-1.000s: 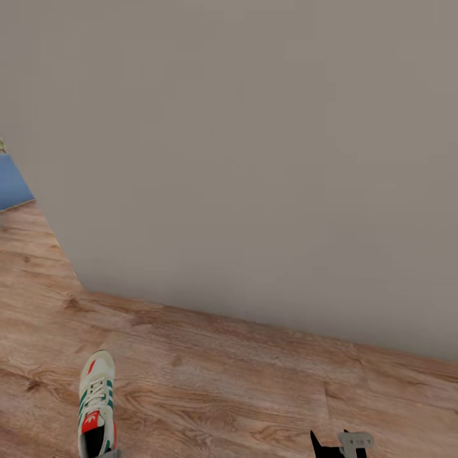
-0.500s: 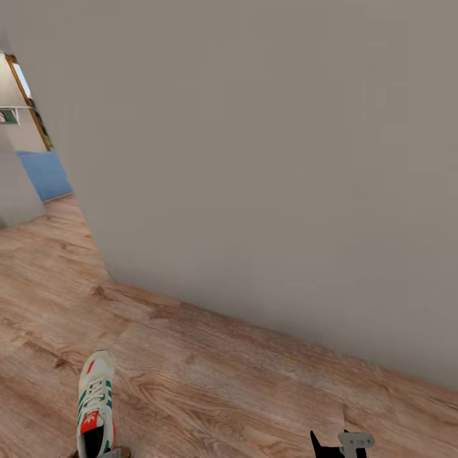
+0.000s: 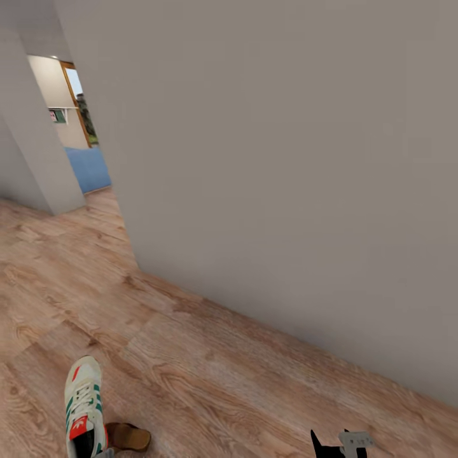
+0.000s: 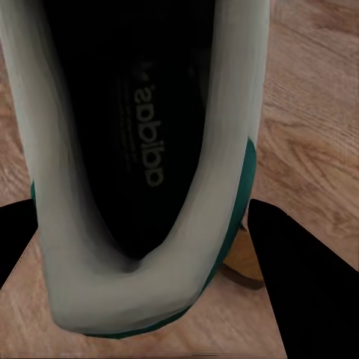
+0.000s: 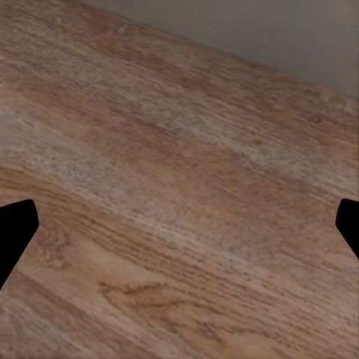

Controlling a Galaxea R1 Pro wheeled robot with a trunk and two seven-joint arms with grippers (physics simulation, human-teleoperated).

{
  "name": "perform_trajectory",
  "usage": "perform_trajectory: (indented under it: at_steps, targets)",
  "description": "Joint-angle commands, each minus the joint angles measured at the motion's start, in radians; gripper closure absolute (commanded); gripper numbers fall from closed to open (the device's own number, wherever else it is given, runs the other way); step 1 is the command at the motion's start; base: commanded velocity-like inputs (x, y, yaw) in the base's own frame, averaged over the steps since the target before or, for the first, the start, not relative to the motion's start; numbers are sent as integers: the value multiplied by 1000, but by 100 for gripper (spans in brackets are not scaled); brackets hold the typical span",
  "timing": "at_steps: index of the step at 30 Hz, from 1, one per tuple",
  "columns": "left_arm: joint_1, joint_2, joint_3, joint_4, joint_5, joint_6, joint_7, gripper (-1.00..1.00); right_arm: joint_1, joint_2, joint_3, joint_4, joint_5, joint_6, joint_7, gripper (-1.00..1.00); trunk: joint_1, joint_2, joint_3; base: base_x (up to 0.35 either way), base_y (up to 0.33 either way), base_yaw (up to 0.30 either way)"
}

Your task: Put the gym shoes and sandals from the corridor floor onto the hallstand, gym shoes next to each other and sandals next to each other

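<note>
— Where's the gym shoe (image 3: pixel 83 416)?

— In my left gripper (image 4: pixel 157 247). Its fingers (image 4: pixel 299 292) sit on either side of the heel, clamped on it, over the corridor floor (image 3: pixel 210 375). The black insole faces my wrist camera.

— And a sandal?

— One sandal (image 3: pixel 128 436) lies on the planks just beside the shoe — brown, flat.

— Your right gripper (image 5: pixel 179 224)?

— Spread wide, nothing between the tips, only wood grain below. A grey wall (image 3: pixel 286 178) stands ahead.
</note>
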State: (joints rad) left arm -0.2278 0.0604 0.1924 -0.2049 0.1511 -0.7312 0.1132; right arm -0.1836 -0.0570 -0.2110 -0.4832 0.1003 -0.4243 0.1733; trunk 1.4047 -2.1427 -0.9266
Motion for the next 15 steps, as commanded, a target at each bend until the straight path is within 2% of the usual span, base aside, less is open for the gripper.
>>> perform_trajectory:
  at_steps: [1,15]
  targets:
    - [-1,0,-8,1,10,-4,3,100,0,1,-8,0,10,-4,6,-100,0,0,-1,0,0,277]
    - [-1,-1,-16,4,2,-4,0,100,0,2,-8,0,10,-3,6,-100,0,0,-1,0,0,277]
